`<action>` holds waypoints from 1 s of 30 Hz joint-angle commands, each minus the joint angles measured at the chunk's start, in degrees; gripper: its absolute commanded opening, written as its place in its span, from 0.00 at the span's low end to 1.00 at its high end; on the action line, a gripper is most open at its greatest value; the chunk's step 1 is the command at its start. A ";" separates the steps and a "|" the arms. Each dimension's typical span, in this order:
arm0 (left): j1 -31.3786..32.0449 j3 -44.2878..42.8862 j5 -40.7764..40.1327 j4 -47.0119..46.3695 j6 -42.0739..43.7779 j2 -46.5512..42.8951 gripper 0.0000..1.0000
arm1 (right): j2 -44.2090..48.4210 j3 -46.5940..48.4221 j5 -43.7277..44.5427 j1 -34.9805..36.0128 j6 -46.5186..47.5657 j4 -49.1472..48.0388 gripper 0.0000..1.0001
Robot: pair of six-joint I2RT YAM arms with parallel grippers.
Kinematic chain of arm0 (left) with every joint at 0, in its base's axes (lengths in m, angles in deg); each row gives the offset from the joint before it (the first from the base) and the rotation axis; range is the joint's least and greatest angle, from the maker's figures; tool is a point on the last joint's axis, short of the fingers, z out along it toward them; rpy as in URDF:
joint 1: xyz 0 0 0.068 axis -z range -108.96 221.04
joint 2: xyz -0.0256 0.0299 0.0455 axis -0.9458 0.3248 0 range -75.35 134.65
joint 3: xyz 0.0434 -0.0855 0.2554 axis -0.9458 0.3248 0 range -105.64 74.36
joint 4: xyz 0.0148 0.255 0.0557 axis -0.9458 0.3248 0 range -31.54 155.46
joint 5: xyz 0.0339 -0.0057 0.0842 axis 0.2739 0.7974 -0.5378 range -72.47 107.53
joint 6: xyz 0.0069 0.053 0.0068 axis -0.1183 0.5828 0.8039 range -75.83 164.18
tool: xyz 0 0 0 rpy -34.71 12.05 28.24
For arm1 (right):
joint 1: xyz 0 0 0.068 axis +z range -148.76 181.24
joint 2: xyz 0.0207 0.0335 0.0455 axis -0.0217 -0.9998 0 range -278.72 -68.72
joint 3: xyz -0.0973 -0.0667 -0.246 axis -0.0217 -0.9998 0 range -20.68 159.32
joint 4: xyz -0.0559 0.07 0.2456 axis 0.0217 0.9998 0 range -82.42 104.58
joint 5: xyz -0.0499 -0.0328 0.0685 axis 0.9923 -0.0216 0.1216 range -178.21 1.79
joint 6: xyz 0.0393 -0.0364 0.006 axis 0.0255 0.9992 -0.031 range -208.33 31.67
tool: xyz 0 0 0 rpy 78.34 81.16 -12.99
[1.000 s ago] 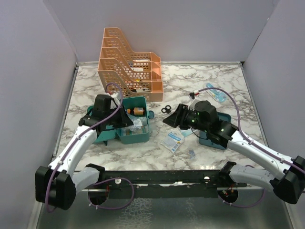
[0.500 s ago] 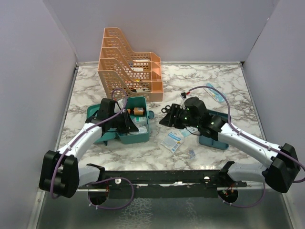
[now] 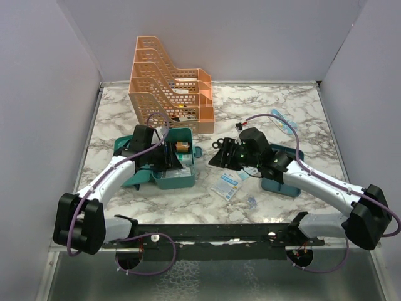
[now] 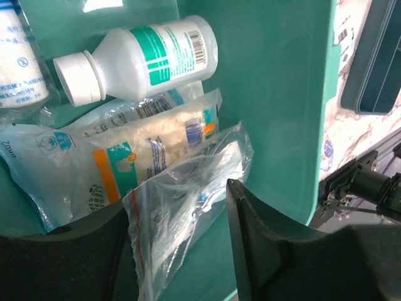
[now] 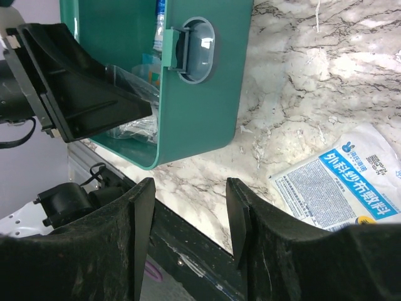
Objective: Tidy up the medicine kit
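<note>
Two-finger left gripper (image 4: 178,207) stands spread inside the open teal plastic medicine kit (image 5: 200,119), around a clear plastic zip bag (image 4: 188,182); right gripper (image 5: 188,185), spread and empty, faces its latch wall. Orange perforated file rack (image 3: 169,88) stands just behind the kit. Risk: bag snags a finger and lifts out on withdrawal.

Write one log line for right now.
left gripper: open, clear bag between jaws | right gripper: open, empty | medicine kit: lid open
</note>
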 commanded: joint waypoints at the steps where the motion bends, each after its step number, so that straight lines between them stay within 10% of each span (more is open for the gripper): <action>1: -0.15 -3.31 -4.50 4.48 2.54 -1.35 0.54 | -0.37 1.36 -0.68 -0.07 -0.39 -0.54 0.49; 30: 5.60 -11.82 -26.80 17.61 2.21 -5.57 0.59 | -3.19 0.27 -1.59 0.02 -0.58 -3.26 0.47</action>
